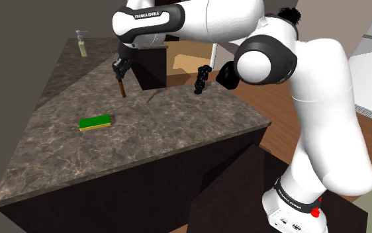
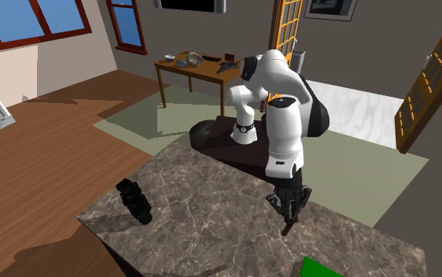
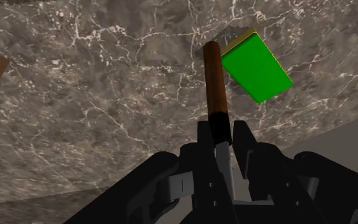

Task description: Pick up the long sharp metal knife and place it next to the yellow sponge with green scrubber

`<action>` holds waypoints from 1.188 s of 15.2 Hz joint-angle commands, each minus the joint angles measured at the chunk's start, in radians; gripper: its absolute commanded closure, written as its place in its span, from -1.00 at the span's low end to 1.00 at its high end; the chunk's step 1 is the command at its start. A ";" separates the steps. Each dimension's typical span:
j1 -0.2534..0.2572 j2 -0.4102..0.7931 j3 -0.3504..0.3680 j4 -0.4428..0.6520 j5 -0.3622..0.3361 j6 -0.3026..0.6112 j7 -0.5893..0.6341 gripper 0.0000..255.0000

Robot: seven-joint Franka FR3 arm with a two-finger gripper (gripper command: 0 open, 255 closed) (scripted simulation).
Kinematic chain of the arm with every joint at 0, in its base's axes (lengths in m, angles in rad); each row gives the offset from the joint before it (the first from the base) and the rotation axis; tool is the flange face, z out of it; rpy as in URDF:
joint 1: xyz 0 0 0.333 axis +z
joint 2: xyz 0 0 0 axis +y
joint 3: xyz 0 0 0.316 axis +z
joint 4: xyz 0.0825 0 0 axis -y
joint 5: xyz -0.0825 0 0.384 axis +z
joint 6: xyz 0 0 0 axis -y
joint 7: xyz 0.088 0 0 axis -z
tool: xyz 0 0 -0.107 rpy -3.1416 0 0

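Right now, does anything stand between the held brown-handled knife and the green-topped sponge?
Nothing visible does. The black claw grips the brown-handled knife above the dark marbled countertop; only bare surface separates it from the green-topped yellow sponge.

knife [image 1: 120, 88] over counter [image 1: 178, 129], sponge [image 1: 95, 122] on counter nearby

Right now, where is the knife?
Shut in the gripper, the knife hangs brown handle down over the dark veined counter; in the shoulder view it is up and to the right of the green-topped sponge, apart from it.
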 commanded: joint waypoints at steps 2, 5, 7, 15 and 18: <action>-0.014 0.140 0.016 0.184 0.008 -0.037 0.046 1.00; -0.056 0.365 0.036 0.530 0.006 -0.141 0.124 1.00; -0.048 0.355 0.037 0.484 0.008 -0.108 0.115 1.00; -0.031 0.349 0.044 0.365 0.022 0.000 0.083 1.00; -0.027 0.355 0.048 0.336 0.028 0.034 0.072 1.00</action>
